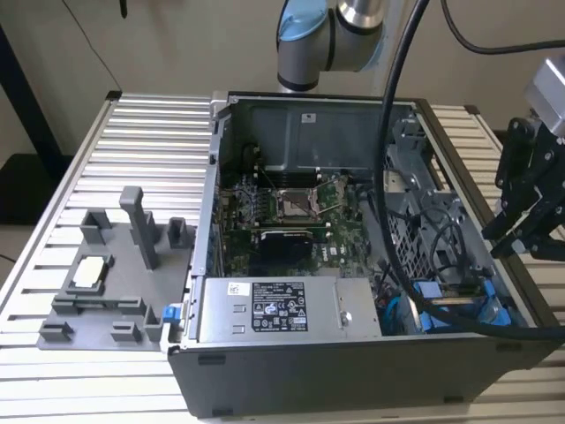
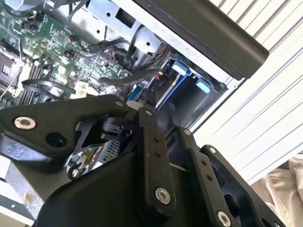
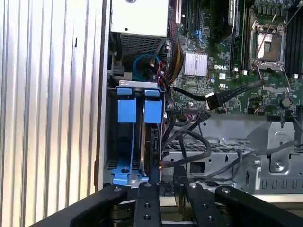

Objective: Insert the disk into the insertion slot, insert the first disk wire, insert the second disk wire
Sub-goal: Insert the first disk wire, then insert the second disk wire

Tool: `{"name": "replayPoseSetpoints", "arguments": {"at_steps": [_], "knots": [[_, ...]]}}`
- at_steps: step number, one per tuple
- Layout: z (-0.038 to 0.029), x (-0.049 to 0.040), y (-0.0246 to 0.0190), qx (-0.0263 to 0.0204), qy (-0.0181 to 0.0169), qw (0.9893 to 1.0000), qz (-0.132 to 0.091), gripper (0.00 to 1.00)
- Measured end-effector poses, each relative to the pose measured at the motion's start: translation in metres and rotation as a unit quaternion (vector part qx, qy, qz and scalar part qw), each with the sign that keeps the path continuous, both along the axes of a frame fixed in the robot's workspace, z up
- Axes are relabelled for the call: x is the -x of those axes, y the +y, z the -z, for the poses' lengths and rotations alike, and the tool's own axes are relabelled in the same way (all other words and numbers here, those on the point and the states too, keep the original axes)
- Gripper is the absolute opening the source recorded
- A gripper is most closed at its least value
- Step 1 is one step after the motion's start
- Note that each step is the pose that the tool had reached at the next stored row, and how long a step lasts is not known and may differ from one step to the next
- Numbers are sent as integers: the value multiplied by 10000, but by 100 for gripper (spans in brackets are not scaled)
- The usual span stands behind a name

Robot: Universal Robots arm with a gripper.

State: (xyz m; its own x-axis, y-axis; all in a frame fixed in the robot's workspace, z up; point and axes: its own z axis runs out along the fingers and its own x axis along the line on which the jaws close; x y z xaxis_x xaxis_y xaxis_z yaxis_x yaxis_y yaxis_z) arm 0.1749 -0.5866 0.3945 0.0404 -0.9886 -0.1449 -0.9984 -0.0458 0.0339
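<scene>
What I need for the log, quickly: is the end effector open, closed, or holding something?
End effector: part open; it is near the insertion slot.

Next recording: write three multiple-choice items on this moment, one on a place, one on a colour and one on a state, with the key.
1. In the exterior view, the gripper is:
A. over the grey fixture
B. by the case wall at the exterior view's right
C. over the power supply
2. The carrier tabs in the insertion slot are:
A. blue
B. red
C. yellow
3. The case is:
A. shut by a side panel
B. turned upside down
C. open, with the motherboard exposed

Key: 1 B, the gripper hangs at that wall. 2 A, both tabs are bright blue in the first wrist view. 3 C, the green board is in plain sight.
</scene>
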Motion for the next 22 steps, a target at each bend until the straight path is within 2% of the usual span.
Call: {"name": "replayPoseSetpoints", "arguments": {"at_steps": [4,6,16,19,22], "knots": [[-3,0,10,1,0,10000,0,27],[-3,0,62,1,0,10000,0,27],[-1,8,506,1,0,10000,0,27],[2,57,553,28,-5,10000,0,27],[5,179,561,59,-46,10000,0,27]]}}
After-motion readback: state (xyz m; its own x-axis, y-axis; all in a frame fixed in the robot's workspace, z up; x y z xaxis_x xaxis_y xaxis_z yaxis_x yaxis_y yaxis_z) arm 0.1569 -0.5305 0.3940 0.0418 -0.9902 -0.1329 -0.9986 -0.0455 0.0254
